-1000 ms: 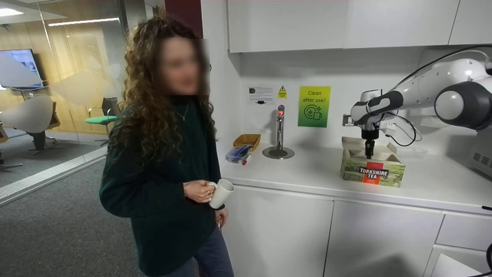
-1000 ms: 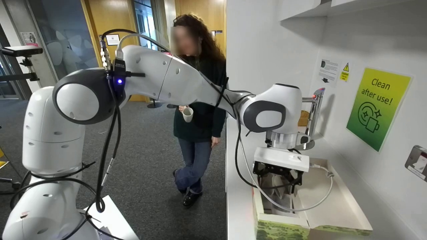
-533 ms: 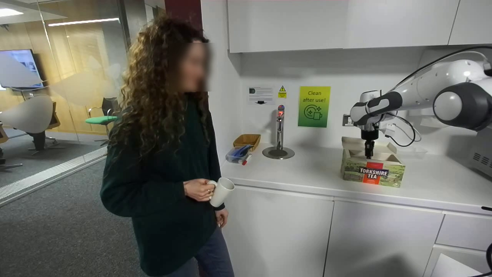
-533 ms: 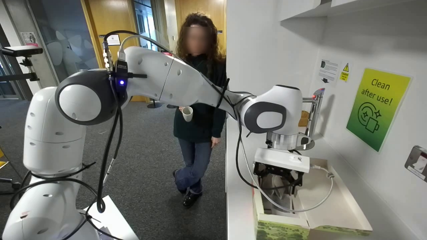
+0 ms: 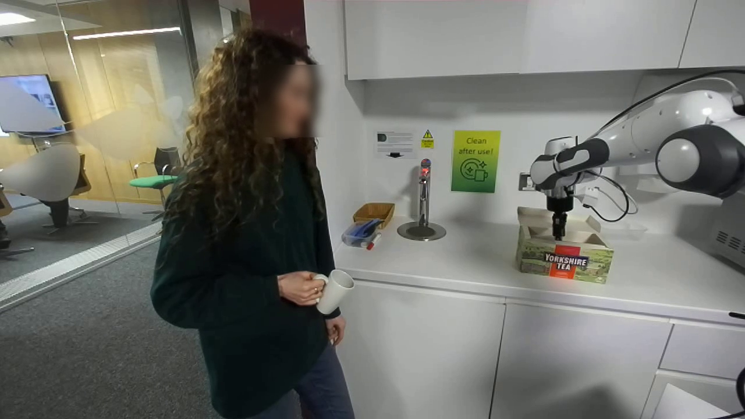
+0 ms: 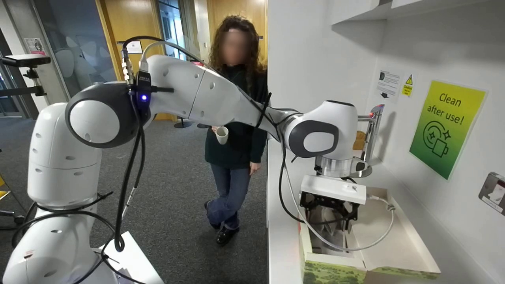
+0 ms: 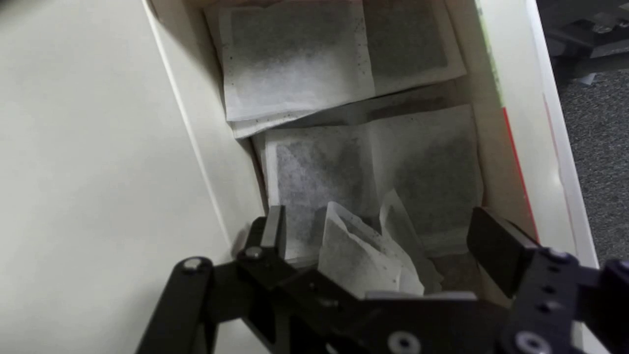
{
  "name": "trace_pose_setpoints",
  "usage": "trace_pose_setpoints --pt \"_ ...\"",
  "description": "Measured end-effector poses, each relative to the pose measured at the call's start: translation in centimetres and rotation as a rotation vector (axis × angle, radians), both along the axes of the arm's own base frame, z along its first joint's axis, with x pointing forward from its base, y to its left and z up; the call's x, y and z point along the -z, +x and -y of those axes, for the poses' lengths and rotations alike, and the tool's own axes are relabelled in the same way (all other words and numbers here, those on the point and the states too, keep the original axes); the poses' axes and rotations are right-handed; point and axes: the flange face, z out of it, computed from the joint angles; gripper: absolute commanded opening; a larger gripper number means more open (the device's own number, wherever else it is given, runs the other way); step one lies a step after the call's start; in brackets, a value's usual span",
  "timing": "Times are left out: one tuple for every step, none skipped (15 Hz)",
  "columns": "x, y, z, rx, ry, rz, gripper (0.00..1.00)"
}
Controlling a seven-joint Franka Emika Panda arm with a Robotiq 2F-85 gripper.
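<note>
A folded tea bag (image 7: 361, 260) is being flanked inside the box (image 5: 532, 259) by the widely parted end effector (image 7: 376, 221), with a gap on each side; flatter tea bags (image 7: 300, 64) are being kept alongside. The opening of the lid (image 7: 98, 147) and the reach inside are being judged complete, while no bag is being gripped yet. The box is being supported by the counter (image 5: 465, 256), and, well apart, a mug (image 5: 336, 292) is being held by a person (image 5: 244, 233)
</note>
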Motion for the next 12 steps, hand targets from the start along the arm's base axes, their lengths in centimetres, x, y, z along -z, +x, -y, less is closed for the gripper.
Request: trace_pose_setpoints --pt "0.0 0.0 0.0 0.000 0.000 0.000 0.74" --pt "0.1 0.0 0.0 0.000 0.001 -0.001 0.67" --pt "0.3 0.0 0.0 0.000 0.002 -0.004 0.60" --pt "0.5 0.1 0.0 0.000 0.004 -0.007 0.53" --pt "0.6 0.1 0.0 0.000 0.005 -0.009 0.45" --pt "0.8 0.1 0.0 0.000 0.006 -0.011 0.38" --pt "0.8 0.1 0.0 0.000 0.006 -0.012 0.29" --pt "0.9 0.1 0.0 0.000 0.007 -0.012 0.23" --pt "0.9 0.1 0.0 0.000 0.007 -0.013 0.16" --pt "1.0 0.0 0.1 0.001 0.007 -0.013 0.07" --pt "1.0 0.0 0.1 0.001 0.008 -0.014 0.01" --pt "1.1 0.0 0.1 0.002 0.008 -0.016 0.00"
